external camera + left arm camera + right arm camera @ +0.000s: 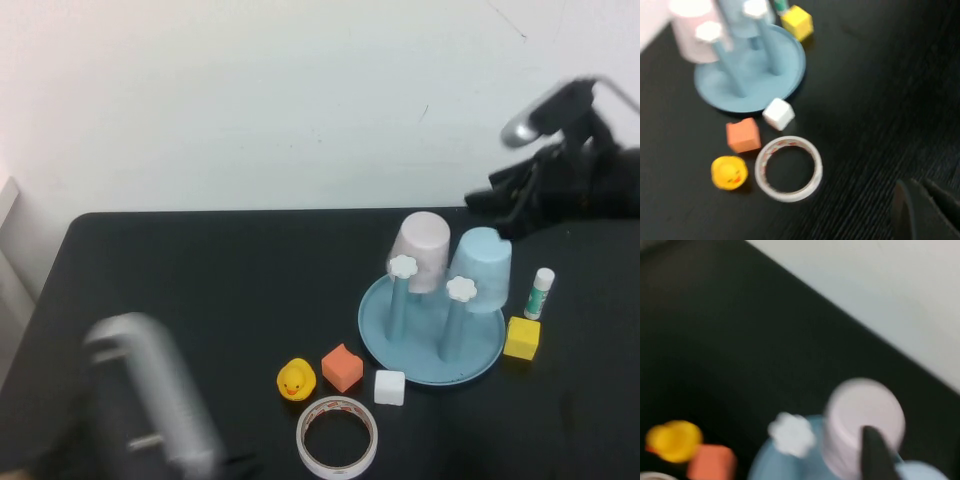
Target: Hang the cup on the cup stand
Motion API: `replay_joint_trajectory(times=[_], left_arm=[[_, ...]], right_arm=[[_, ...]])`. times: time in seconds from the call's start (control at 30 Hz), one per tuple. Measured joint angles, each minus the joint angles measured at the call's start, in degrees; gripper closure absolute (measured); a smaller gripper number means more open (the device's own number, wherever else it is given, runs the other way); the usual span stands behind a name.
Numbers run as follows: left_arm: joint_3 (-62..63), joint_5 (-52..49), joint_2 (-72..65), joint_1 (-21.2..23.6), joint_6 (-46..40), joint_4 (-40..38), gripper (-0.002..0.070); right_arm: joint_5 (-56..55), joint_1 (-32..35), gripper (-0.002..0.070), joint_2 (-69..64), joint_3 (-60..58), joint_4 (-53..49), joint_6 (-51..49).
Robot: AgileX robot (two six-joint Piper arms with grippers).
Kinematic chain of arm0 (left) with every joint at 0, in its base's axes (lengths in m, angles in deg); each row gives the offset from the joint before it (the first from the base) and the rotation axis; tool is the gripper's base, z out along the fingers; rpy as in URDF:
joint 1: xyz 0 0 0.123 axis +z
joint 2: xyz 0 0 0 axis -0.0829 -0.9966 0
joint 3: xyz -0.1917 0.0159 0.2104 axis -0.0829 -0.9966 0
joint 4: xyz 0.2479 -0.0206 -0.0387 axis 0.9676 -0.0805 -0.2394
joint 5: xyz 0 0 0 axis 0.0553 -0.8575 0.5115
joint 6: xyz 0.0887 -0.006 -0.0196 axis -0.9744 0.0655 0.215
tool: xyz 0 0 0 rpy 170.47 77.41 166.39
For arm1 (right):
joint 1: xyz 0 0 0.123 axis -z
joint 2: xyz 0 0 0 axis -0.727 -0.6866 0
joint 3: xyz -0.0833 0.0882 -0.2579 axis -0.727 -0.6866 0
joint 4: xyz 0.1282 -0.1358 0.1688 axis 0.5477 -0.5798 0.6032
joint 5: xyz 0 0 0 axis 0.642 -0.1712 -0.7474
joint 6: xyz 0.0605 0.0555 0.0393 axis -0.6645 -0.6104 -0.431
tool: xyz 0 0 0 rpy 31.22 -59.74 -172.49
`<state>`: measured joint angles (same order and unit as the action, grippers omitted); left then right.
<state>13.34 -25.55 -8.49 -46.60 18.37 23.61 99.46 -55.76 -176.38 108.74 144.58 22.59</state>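
Observation:
The light blue cup point(482, 268) hangs upside down on a back post of the cup stand point(400, 345), next to a pale pink cup point(420, 250) that also hangs upside down. Two front posts carry white flower knobs point(461, 289). My right gripper point(495, 205) is raised behind and to the right of the stand, apart from the blue cup. In the right wrist view the pink cup point(862, 415) lies just below it. My left gripper point(917, 186) is shut and empty at the front left, well away from the stand point(785, 65).
A yellow duck point(296, 380), an orange cube point(342, 367), a white cube point(389, 387) and a tape roll point(338, 437) lie in front of the stand. A yellow cube point(522, 338) and a glue stick point(541, 293) are on its right. A white wall bounds the table's back.

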Motion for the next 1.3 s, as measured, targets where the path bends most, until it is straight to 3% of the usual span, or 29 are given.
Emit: replay_joint_trajectory(times=[0.13, 0.27, 0.4, 0.53, 0.9, 1.03, 1.3], left_arm=[[-5.7, -0.1, 12.3, 0.0, 15.7, 12.2, 0.0676], [-11.0, -1.0, 23.1, 0.0, 31.8, 27.0, 0.0676], [-15.2, -1.3, 29.7, 0.0, 44.2, 38.3, 0.0676], [-17.4, -1.3, 31.9, 0.0, 48.0, 43.1, 0.0676], [-17.5, -1.3, 32.0, 0.0, 49.0, 44.3, 0.0676], [-17.5, -1.3, 32.0, 0.0, 49.1, 44.3, 0.0676], [-17.5, -1.3, 32.0, 0.0, 49.1, 44.3, 0.0676]], right_arm=[[4.7, 0.2, 0.0581, 8.9, -2.6, 0.1, -2.1], [6.2, 0.3, 0.0656, 19.2, -9.7, 9.5, 4.1], [6.8, 0.3, 0.067, 30.5, -17.4, 19.3, 13.3], [7.0, 0.3, 0.0673, 41.5, -24.7, 21.5, 16.6], [7.3, 0.3, 0.0676, 69.5, -39.7, 21.8, 17.2], [7.9, 0.3, 0.0676, 79.1, -42.4, 21.6, 13.0], [8.9, 0.3, 0.0677, 88.6, -47.5, 15.7, 7.6]])
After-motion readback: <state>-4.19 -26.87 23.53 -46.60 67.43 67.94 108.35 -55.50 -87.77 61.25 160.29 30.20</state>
